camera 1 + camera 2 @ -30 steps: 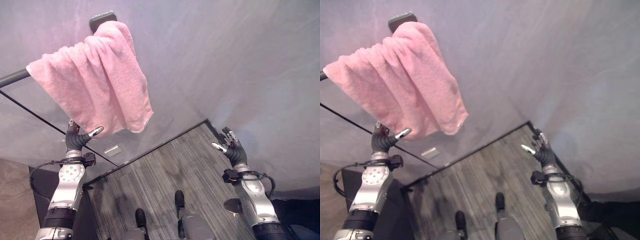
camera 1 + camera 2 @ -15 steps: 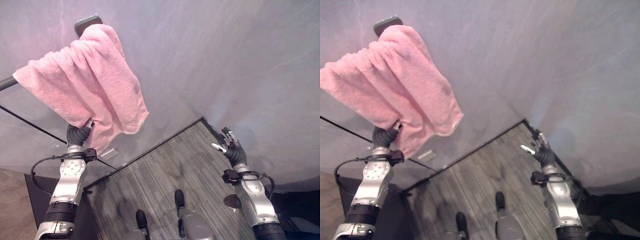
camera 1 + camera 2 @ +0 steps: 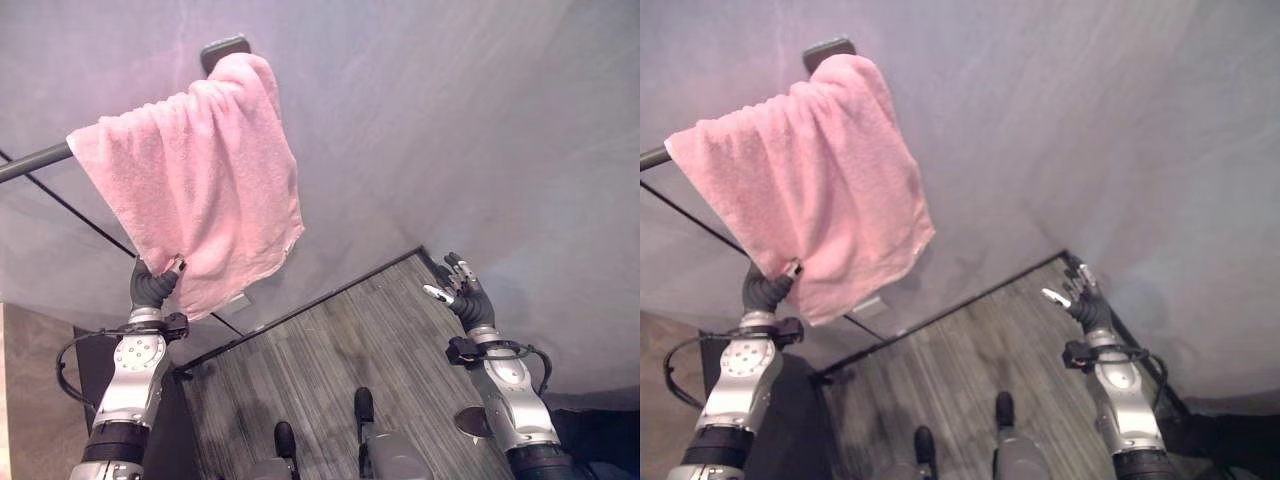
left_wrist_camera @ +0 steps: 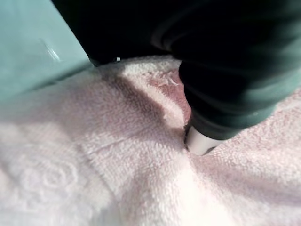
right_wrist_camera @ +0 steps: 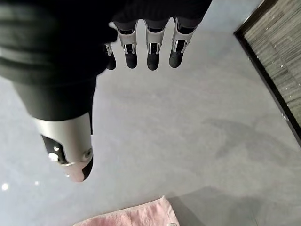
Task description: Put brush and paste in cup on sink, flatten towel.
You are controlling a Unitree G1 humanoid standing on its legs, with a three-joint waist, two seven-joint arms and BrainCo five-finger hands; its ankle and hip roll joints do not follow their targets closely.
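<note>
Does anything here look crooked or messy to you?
Yes: the pink towel hangs bunched and skewed on the dark rail, one lower corner drooping past the rest. The left hand grips its bottom edge; the right hand is open, apart from it.

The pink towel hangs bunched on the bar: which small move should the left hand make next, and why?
Probably draw the lower corner along the bar, away from the bracket. The left hand pinches the pink towel at its lower edge, and the cloth hangs bunched and slanted toward the bracket end. The right hand is open, apart from the towel, so it cannot help yet.
</note>
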